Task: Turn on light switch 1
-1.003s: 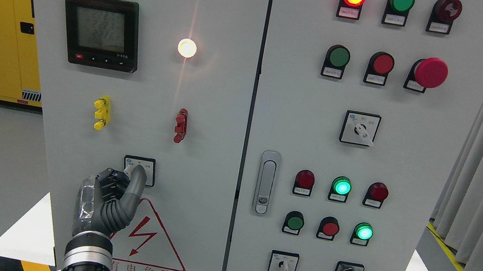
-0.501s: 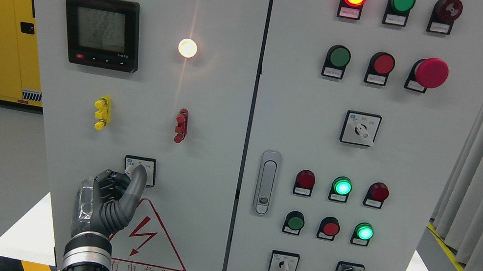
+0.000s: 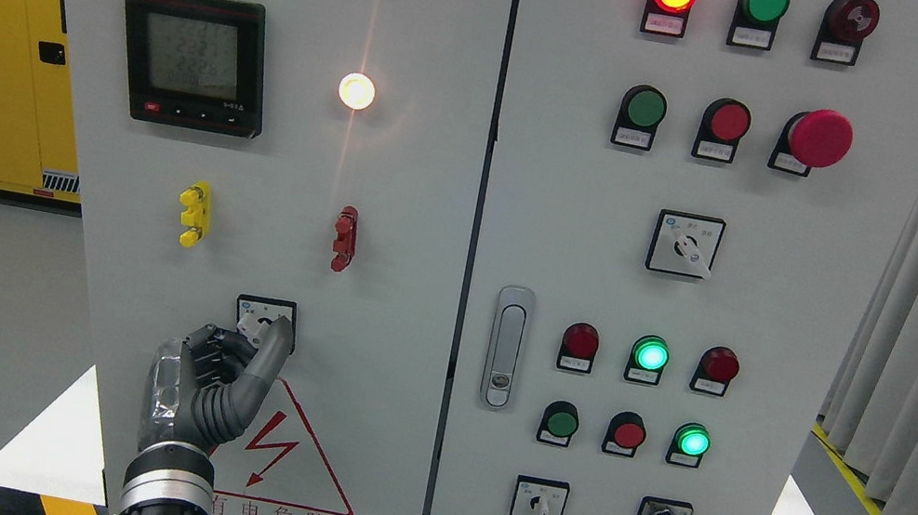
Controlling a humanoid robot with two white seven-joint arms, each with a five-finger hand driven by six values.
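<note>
A humanoid robot's left hand (image 3: 215, 380) reaches up the left door of a grey control cabinet (image 3: 397, 284), one long finger (image 3: 267, 356) extended against the small rotary switch (image 3: 265, 323) low on that door, just above the red-edged warning triangle (image 3: 286, 463). The other fingers are curled in beside the knob; whether they actually pinch it cannot be told from this angle. The right arm is out of frame. Above the switch, a white lamp (image 3: 356, 91) glows beside the digital meter (image 3: 193, 60), with yellow, green and red indicators along the door's top edge. The step in hand appears to be turning the knob. Doing it well likely means keeping the fingertip seated on the knob's lever, rotating from the wrist, and avoiding sliding off onto the faceplate.
</note>
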